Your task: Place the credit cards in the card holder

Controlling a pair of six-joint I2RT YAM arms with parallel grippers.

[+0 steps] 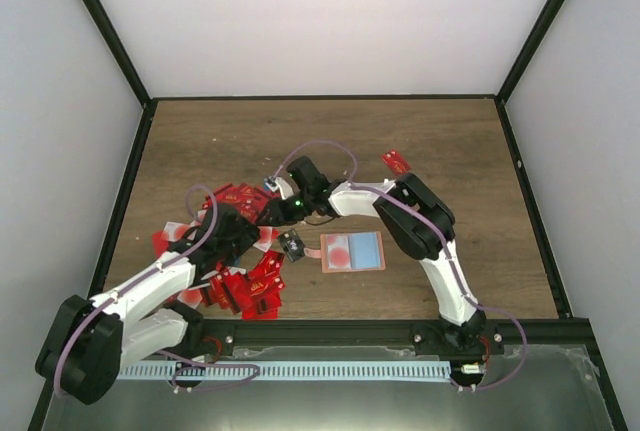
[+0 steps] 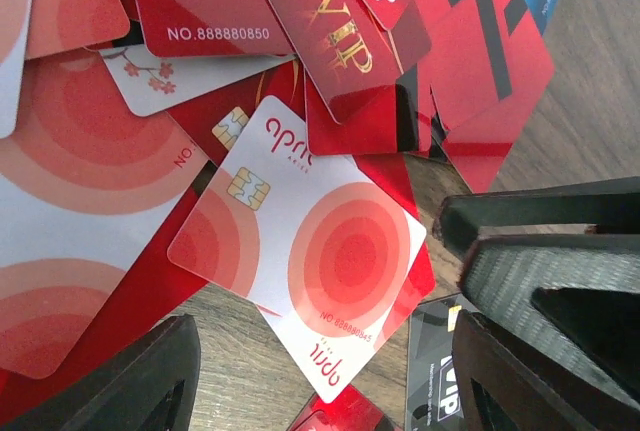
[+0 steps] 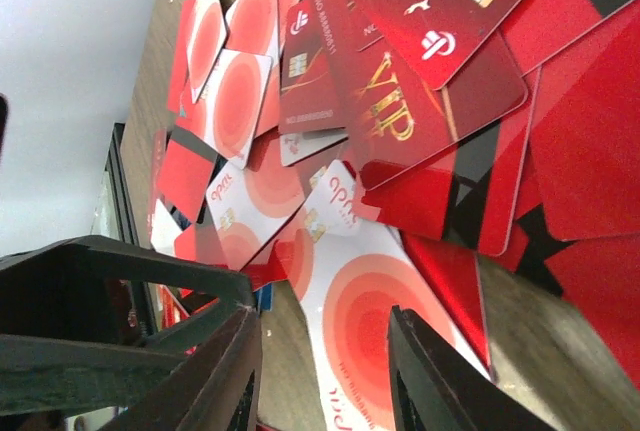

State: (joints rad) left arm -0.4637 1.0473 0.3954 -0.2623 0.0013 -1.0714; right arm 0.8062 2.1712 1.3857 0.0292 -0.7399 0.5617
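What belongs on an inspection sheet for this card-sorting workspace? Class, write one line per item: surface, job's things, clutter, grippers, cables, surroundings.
surface: brown wooden table.
job's things: credit cards heaped at left; one stray card lies apart; card holder lies flat beside the heap.
clutter: nothing seen.
grippers: left gripper open over the heap; right gripper astride a pale card, grip unclear.
cables: purple cables run along both arms.
surroundings: white walls, black frame.
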